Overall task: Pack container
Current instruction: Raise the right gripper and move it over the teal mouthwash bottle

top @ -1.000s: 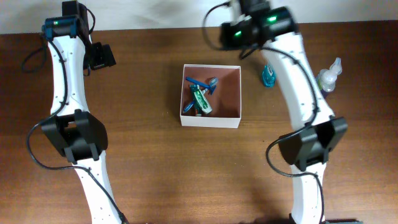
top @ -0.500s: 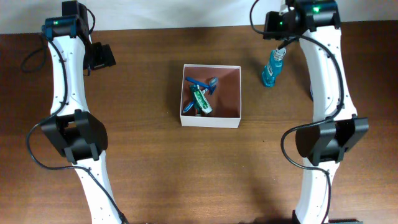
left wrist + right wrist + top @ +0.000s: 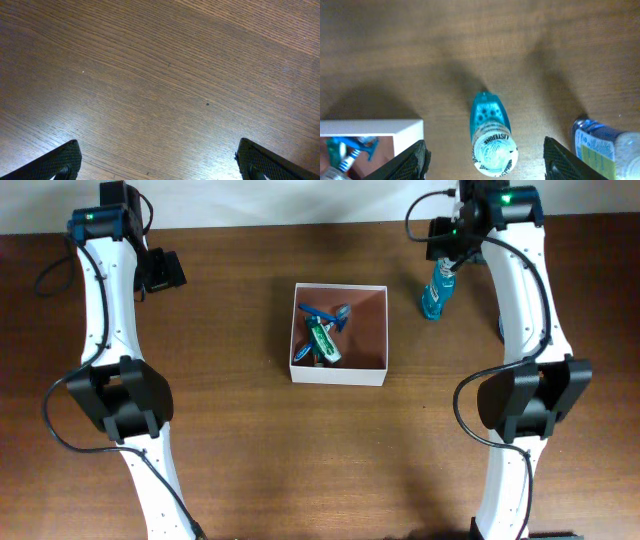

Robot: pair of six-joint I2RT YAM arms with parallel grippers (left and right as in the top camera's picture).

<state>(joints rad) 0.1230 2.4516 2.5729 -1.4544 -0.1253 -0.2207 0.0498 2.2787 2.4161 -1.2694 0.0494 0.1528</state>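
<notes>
Container [image 3: 338, 373] centre-frame, part filled; right gripper [image 3: 490, 160], jaws apart, straddles blue bottle [image 3: 490, 132] upper right, likely for pickup. Left gripper [image 3: 157, 160] open, parked.

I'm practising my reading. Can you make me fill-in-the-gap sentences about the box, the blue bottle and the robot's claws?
The box has ____ walls.
The open claw above the blue bottle belongs to the robot's ____ arm.
The left claw is open and holds ____.
Missing words: white; right; nothing.
</notes>
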